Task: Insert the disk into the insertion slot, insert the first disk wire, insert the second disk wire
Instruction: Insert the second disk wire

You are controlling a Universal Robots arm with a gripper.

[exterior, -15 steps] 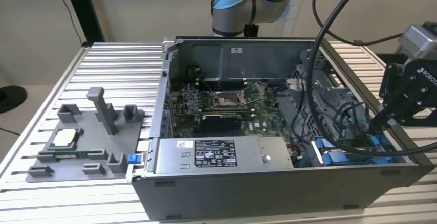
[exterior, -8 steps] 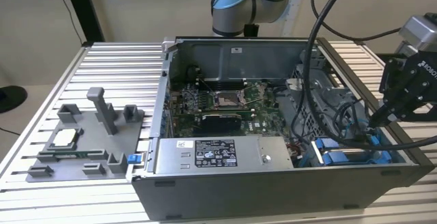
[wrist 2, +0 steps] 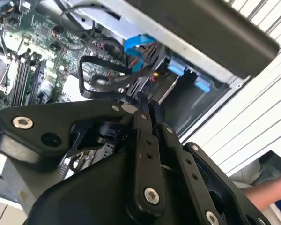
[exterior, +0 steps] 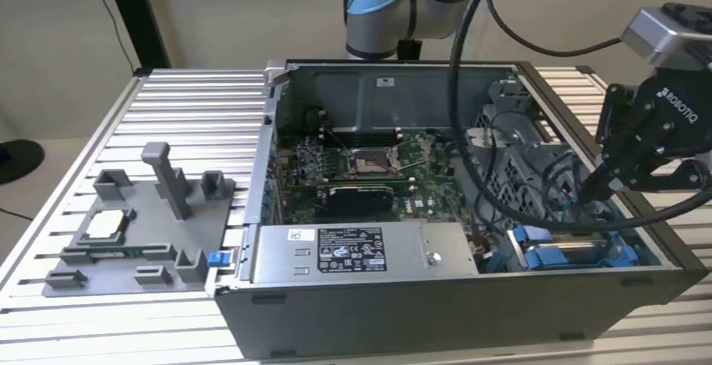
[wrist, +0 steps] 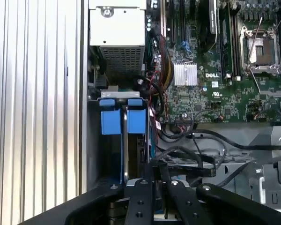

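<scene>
Exterior view: gripper above blue-framed disk in case

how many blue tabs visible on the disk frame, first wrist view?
2. Both sit side by side at the end of the disk frame in its bay: one blue tab nearer the case wall, the other nearer the motherboard. More may be hidden below.

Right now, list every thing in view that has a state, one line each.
Computer case: side open, inside exposed.
Disk: in its blue frame, seated in the case's corner bay.
Gripper: fingers together, above the bay.
Processor socket: unlatched, bare.
Grey fixture: on the table beside the case.
</scene>
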